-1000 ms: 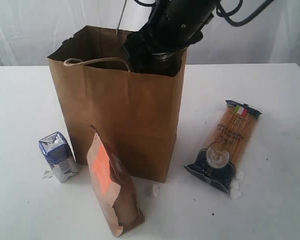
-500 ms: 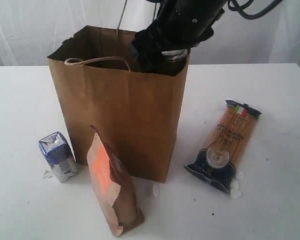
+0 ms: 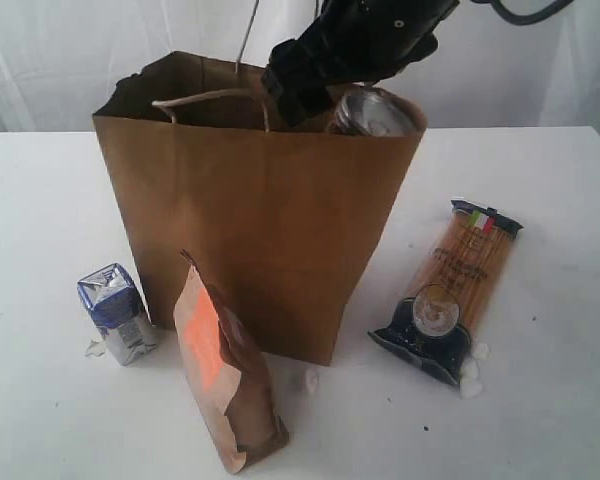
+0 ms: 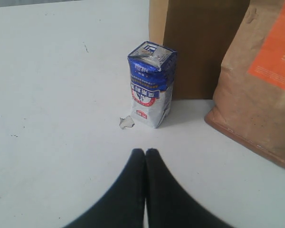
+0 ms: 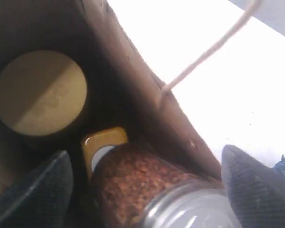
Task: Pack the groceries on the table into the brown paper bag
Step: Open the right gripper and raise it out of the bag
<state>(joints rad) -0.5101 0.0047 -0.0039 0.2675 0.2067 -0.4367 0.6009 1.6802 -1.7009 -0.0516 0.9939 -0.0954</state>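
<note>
Right wrist view: my right pincer point(image 5: 145, 156) is spread wide astride the dark clear-lidded jar point(image 5: 142, 187) (lid near the rim) inside the brown paper bag point(image 5: 133, 71). My left pincer point(image 4: 145, 154), pressed together, faces the small blue-white carton point(image 4: 149, 85).

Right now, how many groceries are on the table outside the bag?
3: carton left of the bag, pouch before it, spaghetti packet right of it; more may hide behind.
</note>
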